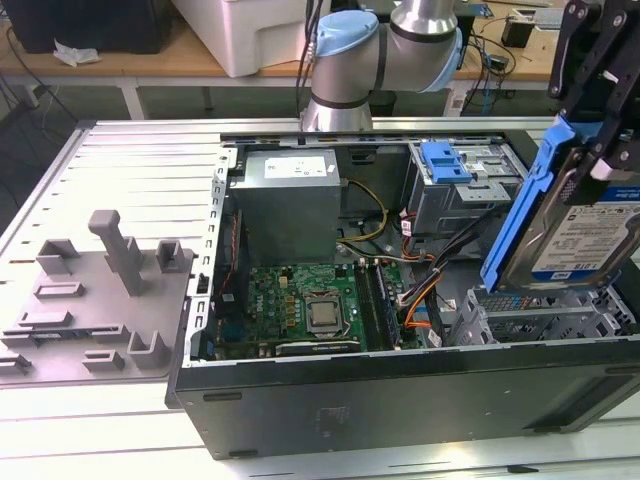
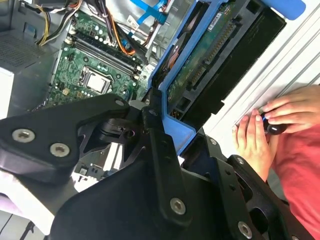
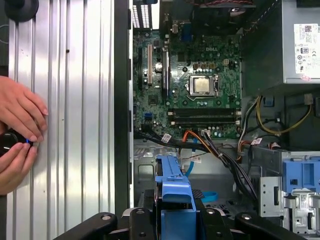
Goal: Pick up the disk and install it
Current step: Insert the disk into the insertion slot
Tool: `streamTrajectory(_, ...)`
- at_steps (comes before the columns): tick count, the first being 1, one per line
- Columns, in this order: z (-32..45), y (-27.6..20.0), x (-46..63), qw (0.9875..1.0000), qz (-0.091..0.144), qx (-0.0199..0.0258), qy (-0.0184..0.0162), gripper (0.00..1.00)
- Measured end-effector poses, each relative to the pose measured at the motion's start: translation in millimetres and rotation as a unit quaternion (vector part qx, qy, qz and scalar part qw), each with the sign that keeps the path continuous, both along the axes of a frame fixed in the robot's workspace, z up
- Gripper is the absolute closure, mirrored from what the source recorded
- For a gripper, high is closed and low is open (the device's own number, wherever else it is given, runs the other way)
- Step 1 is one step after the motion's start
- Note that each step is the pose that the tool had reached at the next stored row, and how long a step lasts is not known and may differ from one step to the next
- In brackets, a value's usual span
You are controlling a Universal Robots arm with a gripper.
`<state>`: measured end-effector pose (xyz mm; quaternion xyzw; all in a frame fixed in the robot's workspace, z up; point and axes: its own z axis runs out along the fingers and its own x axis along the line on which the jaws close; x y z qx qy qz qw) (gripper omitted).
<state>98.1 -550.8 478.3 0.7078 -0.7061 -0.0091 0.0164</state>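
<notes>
Seating the disk [image 1: 585, 225] well probably means squaring its blue carrier with the metal drive cage [image 1: 540, 322] just below it (orange cables [image 1: 418, 300] lie near that cage). The gripper [image 2: 172, 131] is pinched on the carrier's edge, holding the disk tilted above the open computer case [image 1: 400, 400], at the exterior view's right.
</notes>
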Motion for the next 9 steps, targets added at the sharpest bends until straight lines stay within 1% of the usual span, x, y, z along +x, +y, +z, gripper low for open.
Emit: streamTrajectory(9, -6.1, 0.0, 1.4, 1.0, 0.0, 0.0001, 0.0, 0.63)
